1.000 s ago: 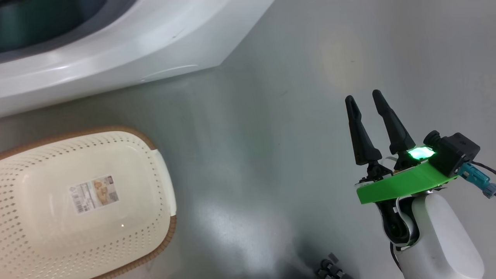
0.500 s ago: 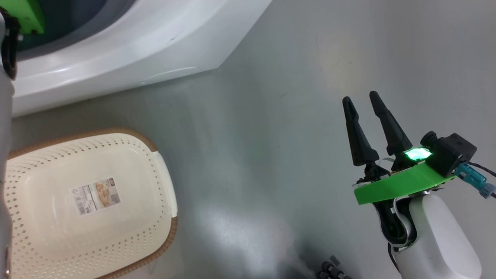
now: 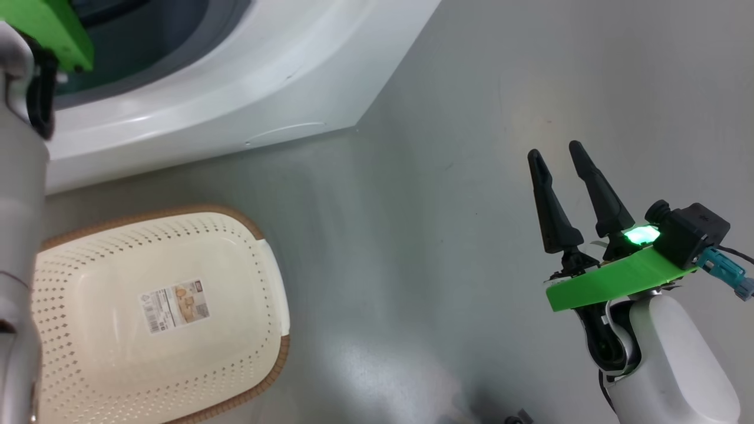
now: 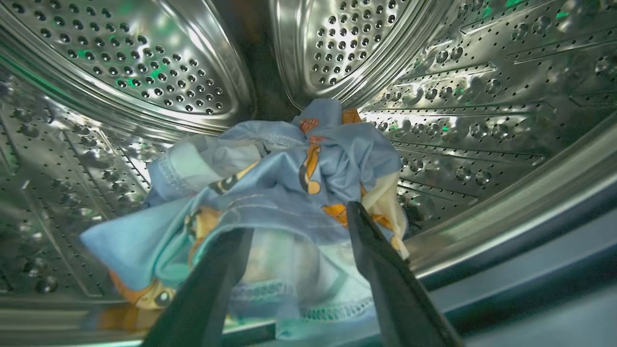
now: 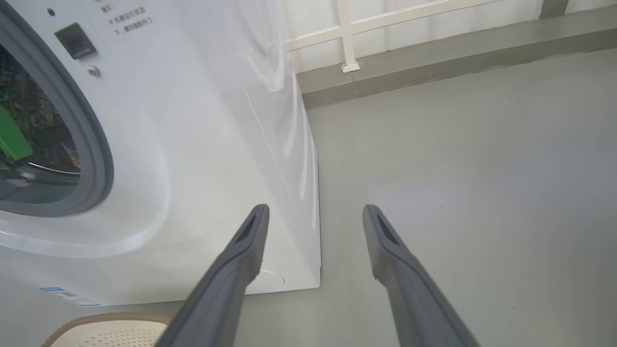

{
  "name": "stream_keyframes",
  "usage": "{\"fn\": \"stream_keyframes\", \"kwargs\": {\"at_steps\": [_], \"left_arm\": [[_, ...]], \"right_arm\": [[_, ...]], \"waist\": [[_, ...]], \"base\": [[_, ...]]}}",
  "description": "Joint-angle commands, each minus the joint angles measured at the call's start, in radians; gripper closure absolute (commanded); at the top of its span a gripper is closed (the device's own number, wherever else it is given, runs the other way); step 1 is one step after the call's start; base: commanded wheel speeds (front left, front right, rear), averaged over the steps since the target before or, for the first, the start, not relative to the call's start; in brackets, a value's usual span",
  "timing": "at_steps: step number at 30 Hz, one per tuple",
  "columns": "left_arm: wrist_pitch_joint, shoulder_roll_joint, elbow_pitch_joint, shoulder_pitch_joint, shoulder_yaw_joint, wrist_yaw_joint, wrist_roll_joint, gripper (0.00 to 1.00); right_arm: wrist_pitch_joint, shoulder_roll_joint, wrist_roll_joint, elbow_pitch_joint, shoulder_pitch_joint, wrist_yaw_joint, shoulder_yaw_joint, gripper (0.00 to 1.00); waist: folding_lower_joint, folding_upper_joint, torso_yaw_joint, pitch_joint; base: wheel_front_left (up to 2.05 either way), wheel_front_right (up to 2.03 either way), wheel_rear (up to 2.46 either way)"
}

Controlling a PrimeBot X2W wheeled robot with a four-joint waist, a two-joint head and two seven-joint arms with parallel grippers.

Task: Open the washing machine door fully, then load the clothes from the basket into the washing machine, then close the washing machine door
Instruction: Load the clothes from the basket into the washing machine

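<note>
The clothes, a light blue bundle printed with orange bears, lie on the steel drum inside the washing machine. My left gripper is inside the drum, open, its two fingers spread in front of the bundle and holding nothing. The cream basket stands on the floor at the lower left with just its paper label inside. My right gripper hovers open over the floor at the right, nothing between its fingers. The washing machine door is out of view.
My pale left forearm runs up the left edge into the machine's opening. The grey gasket rings that opening. Grey floor stretches to the right of the machine, ending at a low kerb and white railing.
The head camera has shifted, so the picture slid right and down. My left forearm has come into view at the left edge. The right gripper holds the same open pose.
</note>
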Motion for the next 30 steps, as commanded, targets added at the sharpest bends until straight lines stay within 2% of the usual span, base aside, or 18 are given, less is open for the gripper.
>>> {"fn": "stream_keyframes", "kwargs": {"at_steps": [1, 8, 15, 30], "left_arm": [[-0.017, 0.028, -0.013, 0.023, 0.011, -0.009, -0.008, 0.0], [-0.075, 0.019, -0.037, 0.089, 0.019, -0.03, -0.042, 0.0], [-0.096, 0.01, -0.108, 0.183, 0.005, -0.032, -0.038, 0.0], [-0.098, 0.007, -0.398, 0.48, 0.053, -0.003, -0.056, 0.0]], "right_arm": [[-0.005, -0.011, 0.0, -0.017, 0.009, 0.002, 0.017, 0.0], [-0.005, -0.02, -0.002, -0.02, 0.017, 0.002, 0.006, 0.0], [-0.005, -0.031, -0.003, -0.017, 0.033, 0.002, 0.001, 0.0], [-0.005, -0.07, 0.002, 0.01, 0.07, 0.002, 0.011, 0.0]], "waist": [[0.0, 0.0, 0.013, -0.016], [0.0, 0.0, 0.037, -0.051], [0.0, 0.0, 0.066, -0.102], [0.0, 0.0, 0.13, -0.252]], "base": [[0.0, 0.0, 0.0], [0.0, 0.0, 0.0], [0.0, 0.0, 0.0], [0.0, 0.0, 0.0]]}}
